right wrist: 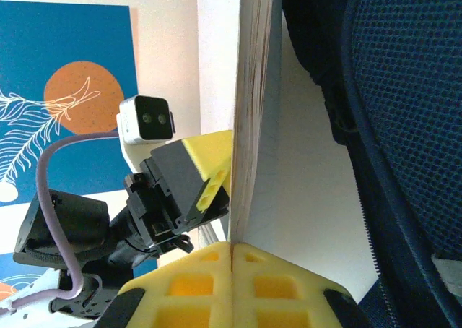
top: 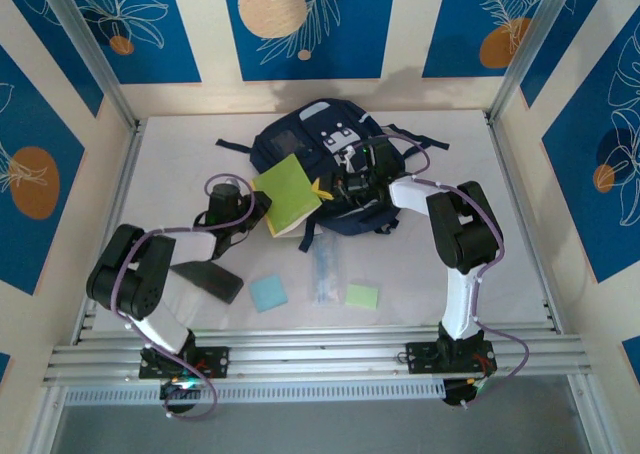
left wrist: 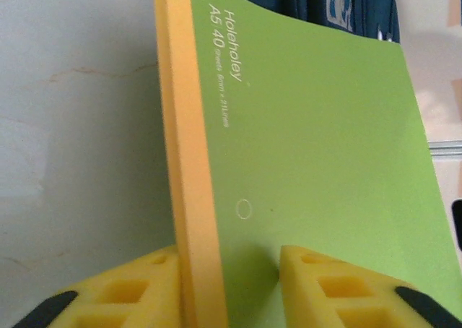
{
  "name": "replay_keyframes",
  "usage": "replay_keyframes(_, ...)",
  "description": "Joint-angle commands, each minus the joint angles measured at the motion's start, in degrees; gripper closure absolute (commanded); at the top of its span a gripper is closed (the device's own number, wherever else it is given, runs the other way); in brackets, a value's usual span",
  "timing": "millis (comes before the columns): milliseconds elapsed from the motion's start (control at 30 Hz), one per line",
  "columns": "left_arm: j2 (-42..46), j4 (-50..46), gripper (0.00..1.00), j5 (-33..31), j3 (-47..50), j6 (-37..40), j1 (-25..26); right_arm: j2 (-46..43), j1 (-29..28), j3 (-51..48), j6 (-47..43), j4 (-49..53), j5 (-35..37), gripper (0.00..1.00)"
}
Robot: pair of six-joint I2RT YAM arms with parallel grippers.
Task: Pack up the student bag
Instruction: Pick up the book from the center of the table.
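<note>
Green notebook [top: 288, 194] hangs tilted above the table [top: 180, 164], between the two grippers. The left gripper [left wrist: 231, 285] straddles its yellow spine edge with jaws still closing, so I judge it not yet held. The right gripper [right wrist: 231, 270] is pressed fully together at the notebook's opposite edge; whether it pinches anything I cannot tell. The student bag [top: 300, 139] lies at about 1 o'clock from the left gripper, just beyond the notebook, whose long axis runs roughly 11 to 5. The right arm is nearer the bag.

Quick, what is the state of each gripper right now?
Left gripper: closing on the green notebook.
Right gripper: closed; whether it pinches anything cannot be told.
</note>
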State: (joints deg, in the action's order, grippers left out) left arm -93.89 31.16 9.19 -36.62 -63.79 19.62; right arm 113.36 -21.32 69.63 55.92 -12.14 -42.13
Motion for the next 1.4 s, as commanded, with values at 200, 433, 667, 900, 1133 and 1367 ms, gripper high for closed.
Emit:
replay_keyframes(200,4.49,3.01,1.0,3.02,0.23,1.47,1.11,-0.74,-1.91,1.39,-3.71,7.2,4.1,1.0)
replay_keyframes(433,11.17,-4.16,1.0,0.65,-1.33,3.88,0.95,-7.45,-3.24,-0.34,-4.69,14.15,11.43,0.21)
replay_keyframes(667,17.72,-19.42,1.0,-7.08,-10.48,8.2,0.86,-19.23,-7.7,-2.98,-3.12,25.85,26.63,0.01)
replay_keyframes(900,14.42,-14.82,1.0,-9.79,-15.92,5.42,0.91,-24.76,-14.7,-15.0,18.19,4.12,30.08,0.01)
replay_keyframes(1133,14.0,-6.75,1.0,-10.79,-13.81,1.16,1.12,-21.84,-21.88,-19.24,34.72,-18.56,39.28,0.0)
replay_keyframes(1367,17.26,-4.04,1.0,-12.53,-7.92,-1.72,1.3,-17.79,-24.15,-21.73,41.76,-31.0,48.7,0.01)
